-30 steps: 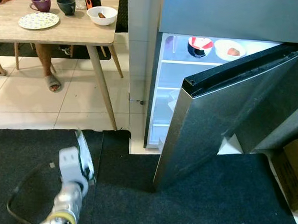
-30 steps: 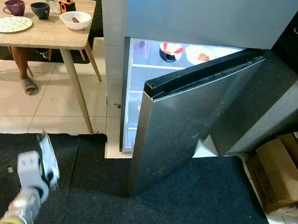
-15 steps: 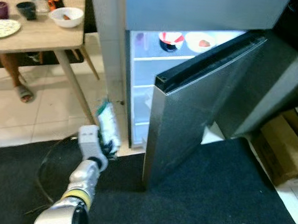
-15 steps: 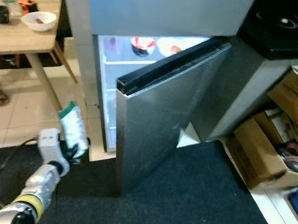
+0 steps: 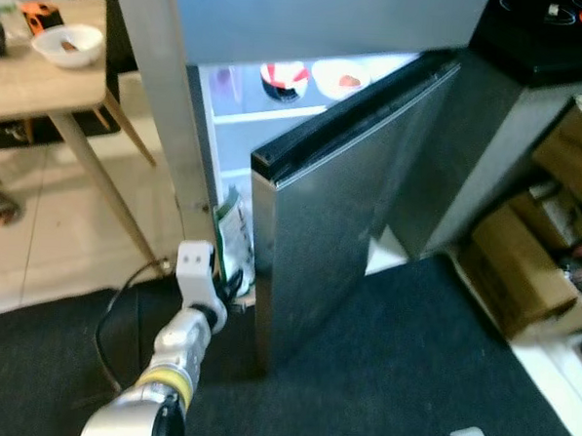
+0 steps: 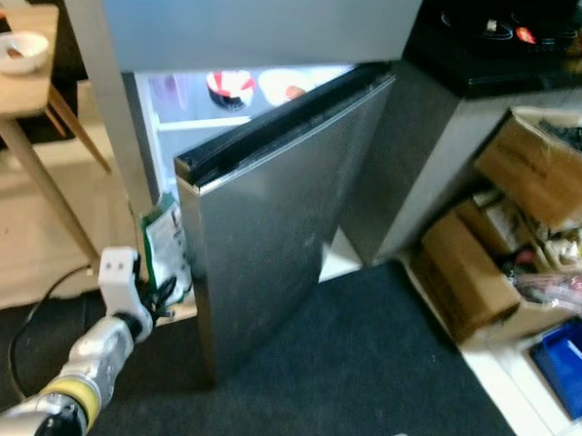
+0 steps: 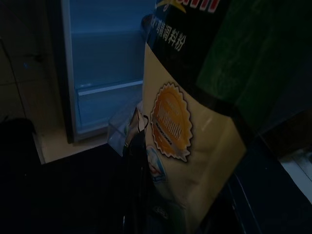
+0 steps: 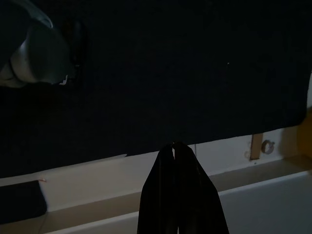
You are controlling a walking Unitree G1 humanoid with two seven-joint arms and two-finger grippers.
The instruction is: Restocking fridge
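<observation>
Left wrist view: left gripper (image 7: 139, 161) clamps a green and cream food pouch (image 7: 195, 126), held at the narrow gap beside the fridge door (image 5: 341, 201) edge; lit shelves beyond hold bowls (image 5: 284, 78); pouch could snag on that half-shut door; right gripper (image 8: 174, 151) hangs idle, fingers pressed together.

A home kitchen: open fridge (image 5: 350, 202), wooden dining table (image 5: 30, 82), stovetop counter (image 6: 505, 53).
</observation>
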